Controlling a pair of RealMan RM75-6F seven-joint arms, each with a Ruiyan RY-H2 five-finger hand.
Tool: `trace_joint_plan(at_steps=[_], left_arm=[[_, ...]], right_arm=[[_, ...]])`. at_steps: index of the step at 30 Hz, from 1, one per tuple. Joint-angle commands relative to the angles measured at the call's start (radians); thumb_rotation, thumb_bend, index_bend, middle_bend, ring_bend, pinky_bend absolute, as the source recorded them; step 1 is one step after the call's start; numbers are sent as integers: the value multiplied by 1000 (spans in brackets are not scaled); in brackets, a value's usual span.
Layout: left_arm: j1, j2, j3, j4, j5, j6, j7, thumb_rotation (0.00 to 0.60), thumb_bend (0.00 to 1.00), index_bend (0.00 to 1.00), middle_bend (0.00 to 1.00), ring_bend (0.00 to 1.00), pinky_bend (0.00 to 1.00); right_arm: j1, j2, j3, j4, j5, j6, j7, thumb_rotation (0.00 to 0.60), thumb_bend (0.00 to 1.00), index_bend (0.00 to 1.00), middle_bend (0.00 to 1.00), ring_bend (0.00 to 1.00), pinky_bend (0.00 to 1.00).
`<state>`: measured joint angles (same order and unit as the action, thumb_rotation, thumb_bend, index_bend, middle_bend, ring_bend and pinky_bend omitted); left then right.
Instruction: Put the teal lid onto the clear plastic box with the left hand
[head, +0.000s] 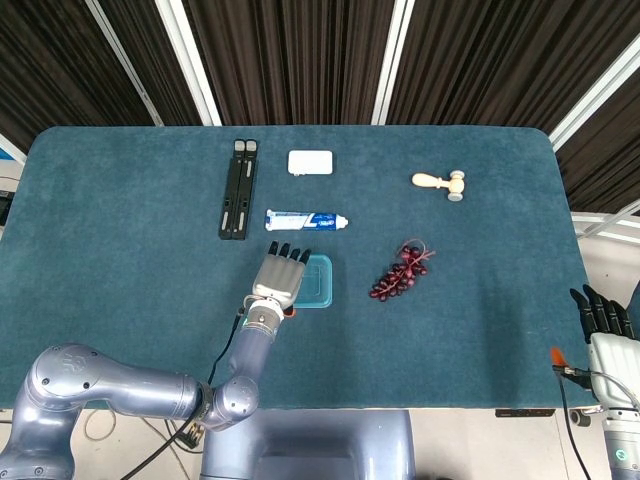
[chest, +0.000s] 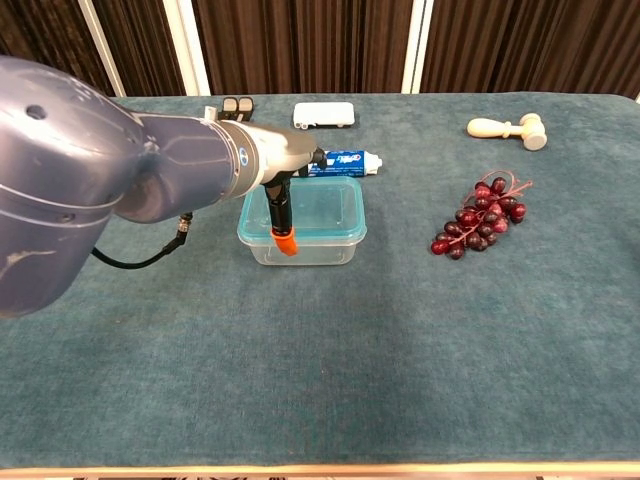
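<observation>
Left robot hand (head: 280, 274) flat over teal lid (head: 318, 281), grip unclear; right robot hand (head: 604, 318) released.

A clear plastic box (chest: 300, 248), rectangular with rounded corners, stands upright near the middle of a teal-carpeted table, with the translucent teal lid (chest: 318, 208) lying flat on its rim, the lid's left part partly hidden by the robot's left hand.
</observation>
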<state>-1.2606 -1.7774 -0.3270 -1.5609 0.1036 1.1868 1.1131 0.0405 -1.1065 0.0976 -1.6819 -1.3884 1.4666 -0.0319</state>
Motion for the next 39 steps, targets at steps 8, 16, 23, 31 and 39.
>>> trace_joint_plan(at_steps=[8,16,23,31,39], left_arm=[[0,4,3,-9,8,1,0,600,130,19,57,0,0],[-2,10,9,-22,15,5,6,600,130,4,29,0,0],[20,39,40,-97,107,27,-26,600,130,0,27,0,0],[57,94,91,-222,235,54,-65,600,135,2,42,0,0],[117,140,142,-220,491,44,-198,600,295,281,203,23,0]], right_arm=[[0,0,0,0,0,0,-2,600,362,46,0,0,0],[0,0,0,-1,1,0,-4,600,363,46,0,0,0],[-1,0,-1,-3,0,2,-6,600,362,46,0,0,0],[-2,0,2,-7,9,1,-14,600,362,46,0,0,0],[-3,-1,4,-6,10,7,-14,600,362,46,0,0,0]])
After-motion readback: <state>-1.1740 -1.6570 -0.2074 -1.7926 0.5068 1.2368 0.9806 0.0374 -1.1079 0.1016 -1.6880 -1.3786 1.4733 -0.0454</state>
